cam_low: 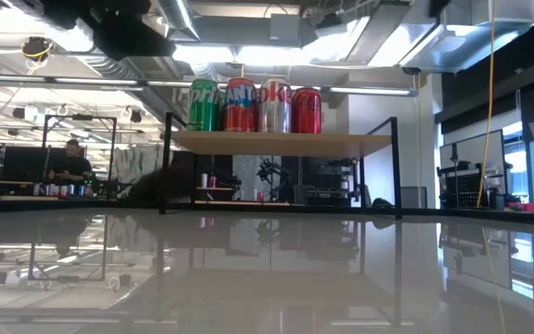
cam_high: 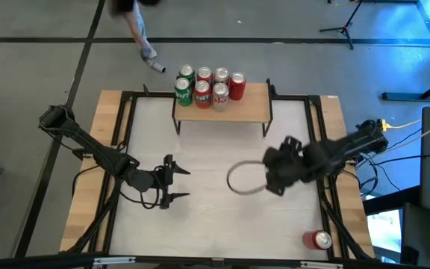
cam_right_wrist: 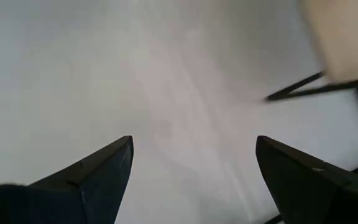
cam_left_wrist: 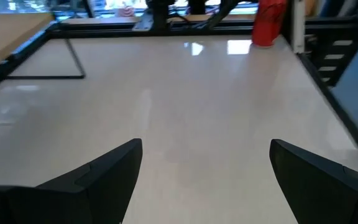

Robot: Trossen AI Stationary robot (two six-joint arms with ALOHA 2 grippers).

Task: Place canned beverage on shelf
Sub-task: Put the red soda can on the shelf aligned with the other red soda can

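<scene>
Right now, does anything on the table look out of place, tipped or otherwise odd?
One red can sits alone at the table's near right corner, far from the cans grouped on the shelf. It stands upright. Both the left claw and right claw are open and empty.

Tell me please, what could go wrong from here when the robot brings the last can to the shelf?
1. The red can stands at the table's near right corner, close to the edge; an open right gripper reaching back could knock it off.
2. The shelf already holds seven cans crowded on its left side; a can placed too close may topple them.
</scene>
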